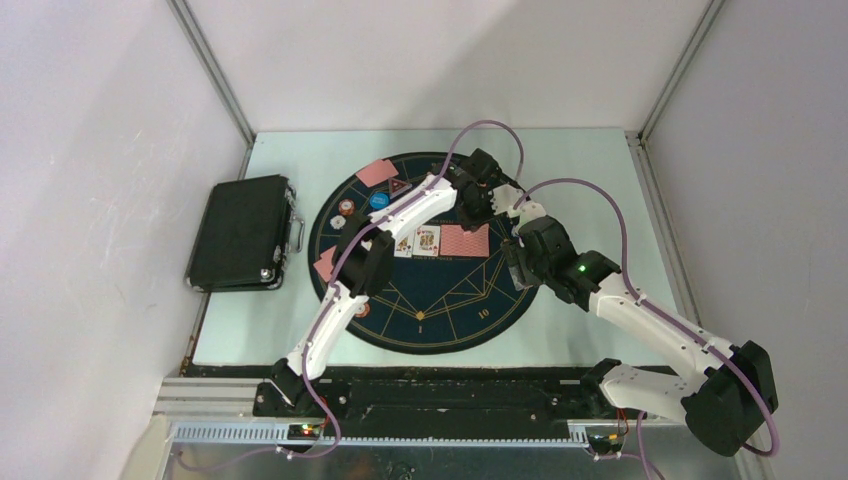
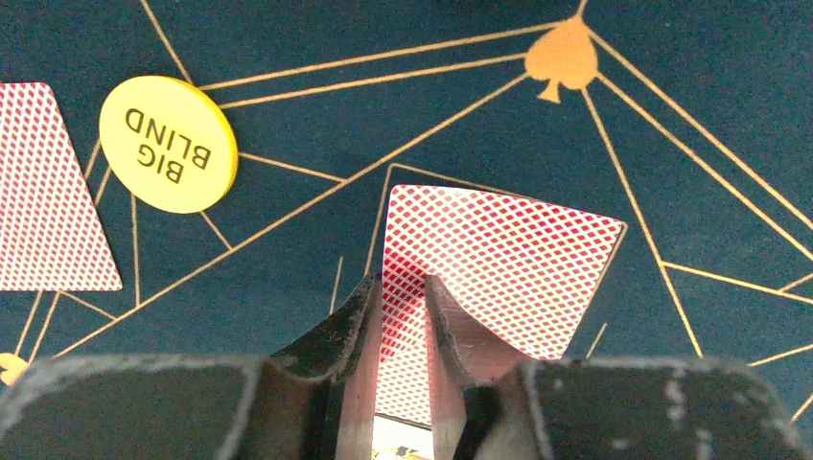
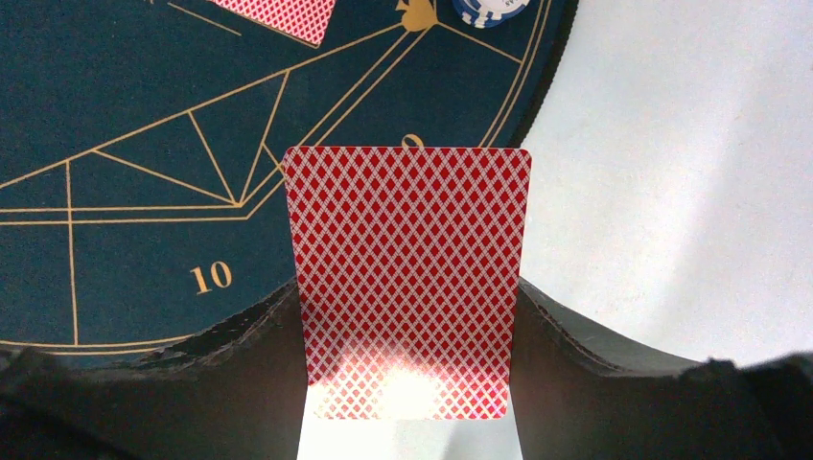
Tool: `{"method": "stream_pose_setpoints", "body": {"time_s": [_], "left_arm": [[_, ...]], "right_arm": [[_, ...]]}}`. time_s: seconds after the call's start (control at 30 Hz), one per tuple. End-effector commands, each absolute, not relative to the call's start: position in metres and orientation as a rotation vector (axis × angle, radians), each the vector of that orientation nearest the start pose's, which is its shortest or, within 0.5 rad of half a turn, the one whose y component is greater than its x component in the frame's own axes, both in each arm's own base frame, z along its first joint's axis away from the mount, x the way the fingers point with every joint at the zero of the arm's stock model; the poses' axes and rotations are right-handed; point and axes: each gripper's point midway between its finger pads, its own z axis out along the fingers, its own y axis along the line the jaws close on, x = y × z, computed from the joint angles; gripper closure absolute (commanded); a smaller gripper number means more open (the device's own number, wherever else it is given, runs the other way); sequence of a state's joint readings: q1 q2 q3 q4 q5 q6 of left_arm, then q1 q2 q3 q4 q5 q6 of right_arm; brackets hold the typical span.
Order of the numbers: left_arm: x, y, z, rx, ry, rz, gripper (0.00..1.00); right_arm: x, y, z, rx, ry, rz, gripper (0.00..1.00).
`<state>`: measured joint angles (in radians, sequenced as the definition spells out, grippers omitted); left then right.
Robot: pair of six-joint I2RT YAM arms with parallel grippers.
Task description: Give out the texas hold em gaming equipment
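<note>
Above the right edge of the mat [image 3: 125, 115] the right end effector [image 3: 407, 297] grips a deck of red-backed cards [image 3: 407, 220] by its sides, while farther in the left end effector [image 2: 401, 287], barely parted, straddles one face-down card [image 2: 508, 259] on the mat, one yellow chip [image 2: 168, 144] beside.

Card [image 3: 407, 278] red-white diamond lattice; mat [image 3: 105, 105] dark teal, gold lines; yellow chip [image 2: 169, 144]; cropped chip [image 3: 489, 8] seemingly blue-white

Left fingers [image 2: 336, 337] low, slightly parted, right fingers [image 3: 575, 364] clamping deck [image 3: 407, 259] edgewise
</note>
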<state>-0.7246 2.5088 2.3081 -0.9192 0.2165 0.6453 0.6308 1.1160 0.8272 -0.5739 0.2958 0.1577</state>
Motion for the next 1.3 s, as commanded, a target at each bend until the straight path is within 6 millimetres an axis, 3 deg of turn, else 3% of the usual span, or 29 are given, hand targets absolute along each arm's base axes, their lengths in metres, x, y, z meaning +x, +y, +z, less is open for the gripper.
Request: {"method": "stream_pose_setpoints", "body": {"time_s": [0.0, 0.57, 0.63, 0.67, 0.7, 0.73, 0.9, 1.03, 1.07, 1.1, 1.13, 1.17, 1.2, 1.23, 1.27], "left_arm": [[0.432, -0.395, 0.053, 1.68, 1.991, -0.252, 0.72], [0.437, -0.404, 0.06, 1.625, 1.976, -0.236, 0.48], [0.437, -0.405, 0.063, 1.612, 1.978, -0.244, 0.39], [0.437, -0.406, 0.067, 1.602, 1.974, -0.247, 0.21], [0.438, -0.408, 0.071, 1.592, 1.962, -0.248, 0.1], [0.439, -0.407, 0.079, 1.577, 1.955, -0.243, 0.03], [0.445, -0.413, 0.127, 1.487, 1.876, -0.277, 0.0], [0.44, -0.414, 0.189, 1.38, 1.796, -0.349, 0.0], [0.437, -0.413, 0.192, 1.371, 1.798, -0.368, 0.0], [0.437, -0.411, 0.214, 1.318, 1.777, -0.386, 0.0], [0.435, -0.408, 0.216, 1.298, 1.785, -0.402, 0.0], [0.437, -0.401, 0.242, 1.214, 1.768, -0.429, 0.0], [0.44, -0.389, 0.237, 1.176, 1.802, -0.446, 0.0], [0.441, -0.384, 0.269, 1.073, 1.769, -0.492, 0.0], [0.444, -0.367, 0.258, 1.028, 1.814, -0.54, 0.0]], "right_arm": [[0.263, 0.131, 0.135, -0.387, 2.306, 0.012, 1.0], [0.263, 0.132, 0.133, -0.394, 2.31, 0.012, 1.0], [0.263, 0.132, 0.134, -0.393, 2.308, 0.012, 1.0], [0.263, 0.132, 0.134, -0.394, 2.308, 0.011, 1.0], [0.263, 0.132, 0.134, -0.395, 2.307, 0.015, 1.0], [0.263, 0.132, 0.135, -0.394, 2.305, 0.016, 1.0], [0.262, 0.133, 0.141, -0.391, 2.289, 0.039, 1.0], [0.258, 0.136, 0.145, -0.389, 2.278, 0.067, 1.0], [0.257, 0.138, 0.146, -0.395, 2.276, 0.078, 1.0], [0.256, 0.139, 0.149, -0.395, 2.268, 0.089, 1.0], [0.255, 0.141, 0.15, -0.404, 2.265, 0.102, 1.0], [0.254, 0.142, 0.153, -0.409, 2.255, 0.113, 1.0], [0.252, 0.144, 0.154, -0.418, 2.254, 0.125, 1.0], [0.251, 0.145, 0.155, -0.427, 2.25, 0.133, 1.0], [0.25, 0.148, 0.157, -0.442, 2.247, 0.149, 1.0]]}}
